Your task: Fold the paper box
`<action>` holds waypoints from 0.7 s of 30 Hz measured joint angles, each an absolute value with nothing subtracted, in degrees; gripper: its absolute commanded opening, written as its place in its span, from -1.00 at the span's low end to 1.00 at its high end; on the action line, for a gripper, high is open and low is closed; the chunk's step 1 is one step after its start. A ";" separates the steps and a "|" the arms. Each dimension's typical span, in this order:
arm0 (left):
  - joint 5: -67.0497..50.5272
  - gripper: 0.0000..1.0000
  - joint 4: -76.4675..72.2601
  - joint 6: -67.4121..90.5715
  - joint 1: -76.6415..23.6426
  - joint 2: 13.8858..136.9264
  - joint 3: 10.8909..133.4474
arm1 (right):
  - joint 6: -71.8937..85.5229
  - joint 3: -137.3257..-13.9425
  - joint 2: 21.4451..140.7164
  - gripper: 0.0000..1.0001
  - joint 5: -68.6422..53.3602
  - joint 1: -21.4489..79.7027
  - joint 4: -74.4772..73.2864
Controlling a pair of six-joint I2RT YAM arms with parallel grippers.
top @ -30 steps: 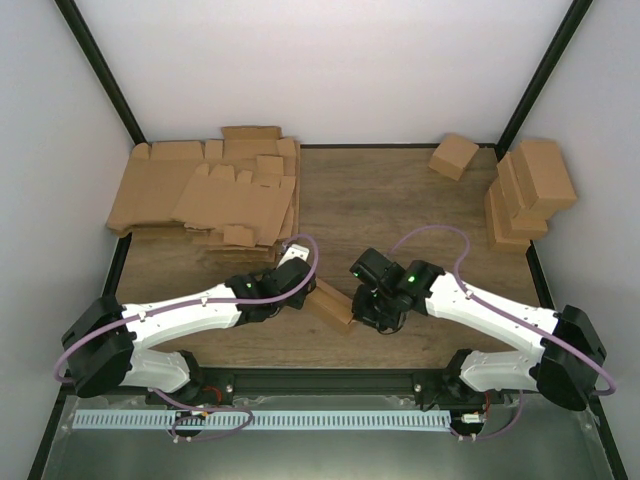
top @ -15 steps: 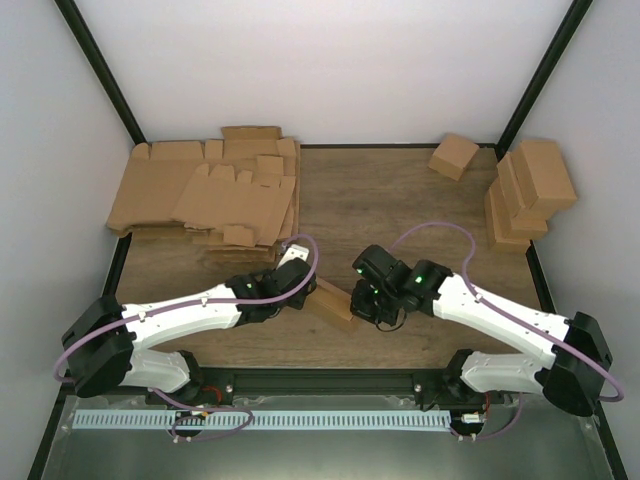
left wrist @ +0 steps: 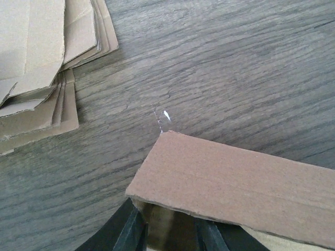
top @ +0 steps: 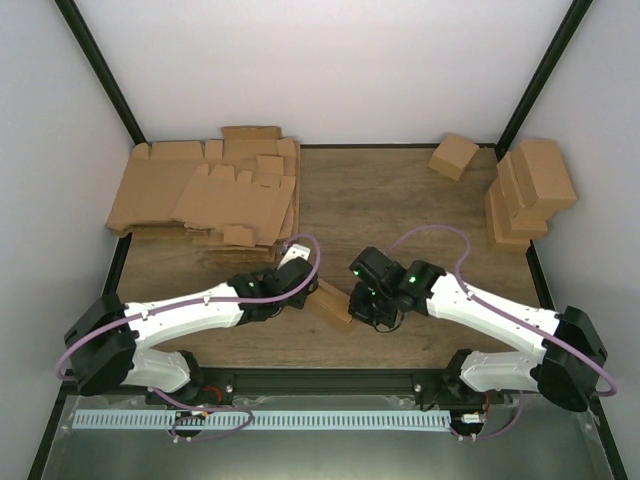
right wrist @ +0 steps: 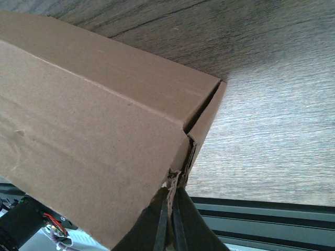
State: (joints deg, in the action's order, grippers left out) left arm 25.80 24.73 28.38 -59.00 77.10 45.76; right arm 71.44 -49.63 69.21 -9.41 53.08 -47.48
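The paper box (top: 334, 302) is a small brown carton lying near the table's front edge, between my two arms. My left gripper (top: 312, 290) is at its left end. In the left wrist view its fingers (left wrist: 133, 230) stand on either side of the box's open end (left wrist: 235, 178), part open. My right gripper (top: 358, 305) is at the box's right end. In the right wrist view that gripper (right wrist: 171, 219) is pinched shut on a frayed cardboard edge at the corner of the box (right wrist: 94, 130), where a side flap meets the wall.
A pile of flat cardboard blanks (top: 215, 195) lies at the back left and shows in the left wrist view as a stack (left wrist: 36, 68). Folded boxes (top: 530, 190) are stacked at the right wall, with one loose box (top: 453, 156) to their left. The table's front rail (right wrist: 261, 219) is close.
My right gripper has closed onto the box's corner edge, with its arm shifting slightly. The left gripper has stayed part open and the box has stayed roughly in place.
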 measured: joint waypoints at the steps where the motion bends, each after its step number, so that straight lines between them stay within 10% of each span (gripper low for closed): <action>1: 25.91 -0.49 24.73 28.42 -59.02 77.19 45.78 | 71.44 -49.58 69.21 -0.96 -9.47 53.08 -47.33; 11: 27.14 -0.49 24.93 28.80 -59.20 77.73 46.04 | 71.42 -48.80 69.82 -0.89 -11.31 53.08 -45.36; 21: 27.92 -0.22 26.61 29.69 -59.33 77.73 46.65 | 69.45 -48.25 70.72 -0.17 -13.23 53.43 -45.60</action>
